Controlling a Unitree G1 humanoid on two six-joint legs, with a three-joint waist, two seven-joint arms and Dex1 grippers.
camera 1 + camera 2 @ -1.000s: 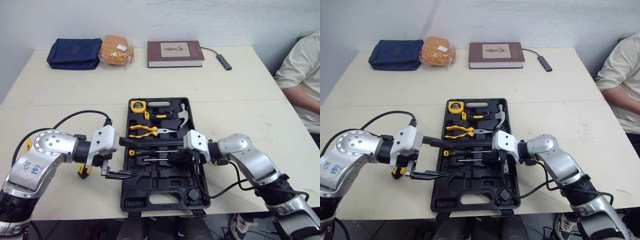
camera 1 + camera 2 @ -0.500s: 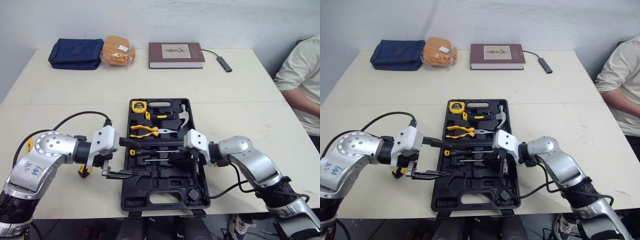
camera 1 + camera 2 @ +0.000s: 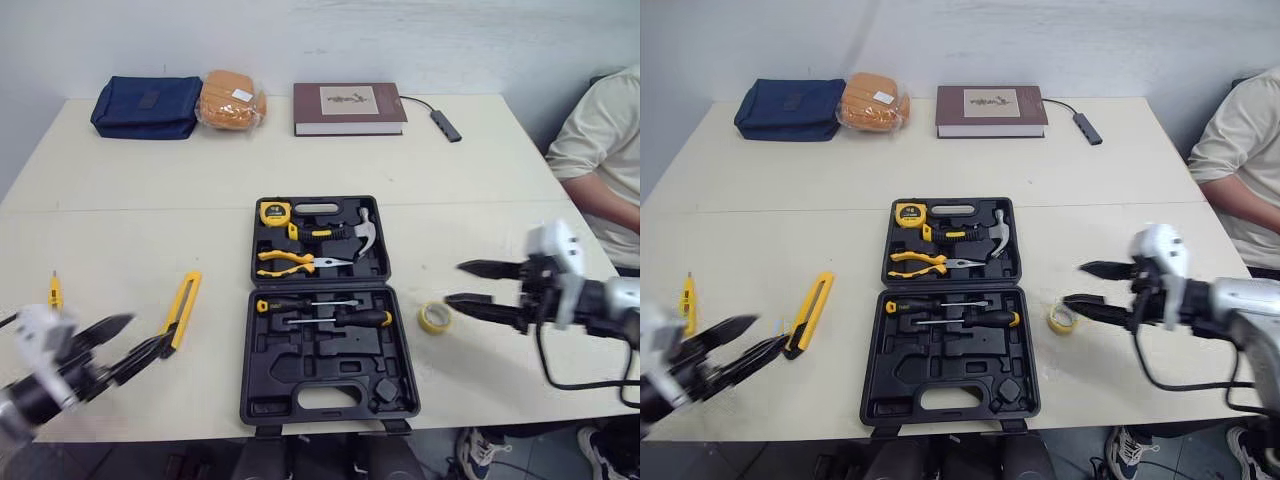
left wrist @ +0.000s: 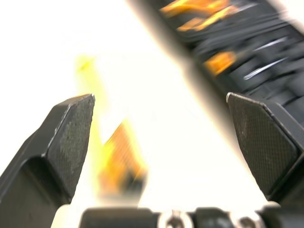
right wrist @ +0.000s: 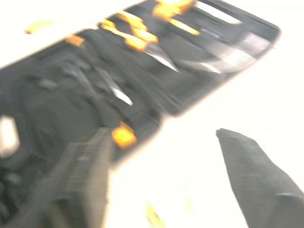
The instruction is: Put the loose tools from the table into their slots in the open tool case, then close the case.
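Tabletop bears yellow knife lying front-to-back, left gripper and right gripper spread

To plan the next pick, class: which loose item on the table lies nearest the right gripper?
The yellow tape roll, just right of the tool case; the utility knife and small yellow tool lie on the case's left.

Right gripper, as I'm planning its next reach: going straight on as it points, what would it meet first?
Probably the right rim of the open black plastic tool case, near the orange-tipped black screwdriver handle. The yellow tape roll lies off the open right gripper's line, nearer the robot; height is unclear.
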